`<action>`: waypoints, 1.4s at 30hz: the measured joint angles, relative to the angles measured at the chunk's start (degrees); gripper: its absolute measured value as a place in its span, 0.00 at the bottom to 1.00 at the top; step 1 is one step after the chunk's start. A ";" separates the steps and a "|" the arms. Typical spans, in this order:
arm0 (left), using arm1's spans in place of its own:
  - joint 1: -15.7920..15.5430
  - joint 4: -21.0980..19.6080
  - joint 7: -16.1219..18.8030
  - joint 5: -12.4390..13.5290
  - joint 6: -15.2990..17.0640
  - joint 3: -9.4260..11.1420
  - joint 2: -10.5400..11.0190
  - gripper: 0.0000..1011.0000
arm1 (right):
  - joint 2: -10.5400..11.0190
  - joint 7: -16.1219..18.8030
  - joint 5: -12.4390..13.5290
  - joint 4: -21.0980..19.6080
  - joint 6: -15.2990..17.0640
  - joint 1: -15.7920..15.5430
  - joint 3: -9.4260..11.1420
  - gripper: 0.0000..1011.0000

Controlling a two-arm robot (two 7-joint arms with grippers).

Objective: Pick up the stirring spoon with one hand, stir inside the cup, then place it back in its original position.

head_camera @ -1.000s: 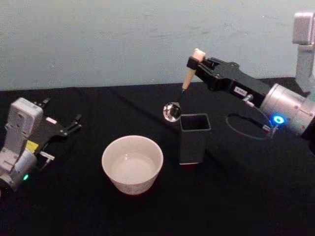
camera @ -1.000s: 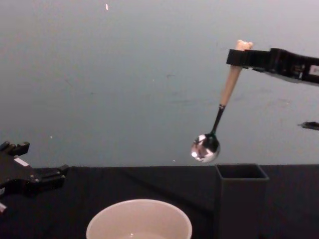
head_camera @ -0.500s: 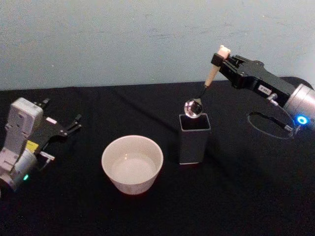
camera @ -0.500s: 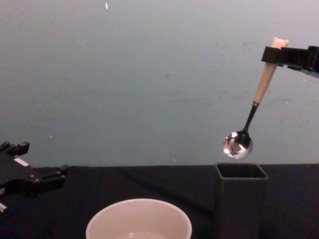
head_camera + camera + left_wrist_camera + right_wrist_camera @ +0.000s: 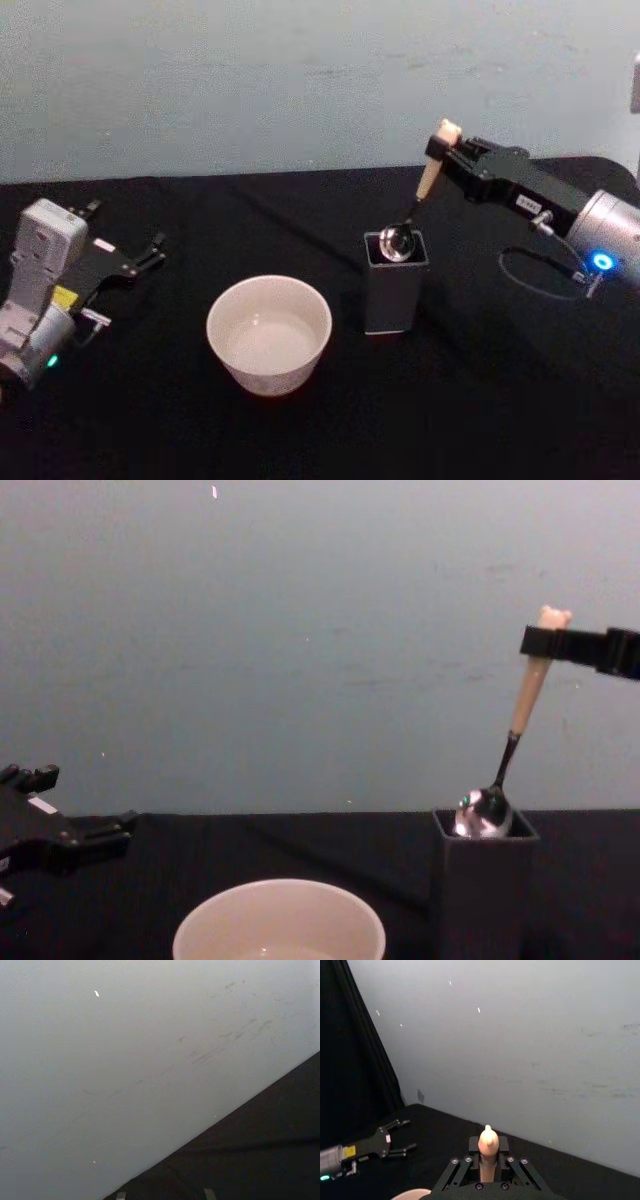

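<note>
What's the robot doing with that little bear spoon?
The right gripper holds the stirring spoon by the top of its handle, with its fingers shut just under the bear head. The spoon's shiny bowl sits right at the open top of the dark grey holder. The cup stands beside the holder on the black table. The left gripper rests open, off to the side.
</note>
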 joint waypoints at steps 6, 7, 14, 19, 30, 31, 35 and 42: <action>0.00 0.00 0.00 0.00 0.00 0.00 0.00 0.99 | -0.67 0.01 -1.17 1.27 -0.10 -0.19 -0.73 0.21; 0.00 0.00 0.00 0.00 0.00 0.00 0.00 0.99 | -0.72 0.02 -1.28 1.40 -0.08 -0.20 -0.80 0.21; 0.00 0.00 0.00 0.00 0.00 0.00 0.00 0.99 | -1.33 0.31 -2.39 2.82 0.37 -0.36 -1.51 0.21; 0.00 0.00 0.00 0.00 0.00 0.00 0.00 0.99 | -1.64 0.88 -3.26 3.72 0.62 -0.42 -1.99 0.21; 0.00 0.00 0.00 0.00 0.00 0.00 0.00 0.99 | -2.29 1.50 -4.62 5.55 1.49 -0.37 -2.81 0.21; 0.00 0.00 0.00 0.00 0.00 0.00 0.00 0.99 | -2.34 1.53 -4.67 5.64 1.54 -0.37 -2.84 0.21; 0.00 0.00 0.00 0.00 0.00 0.00 0.00 0.99 | -2.63 1.53 -5.05 6.12 1.84 -0.36 -2.92 0.21; 0.00 0.00 0.00 0.00 0.00 0.00 0.00 0.99 | -2.87 1.63 -5.31 6.83 2.50 -0.24 -3.06 0.21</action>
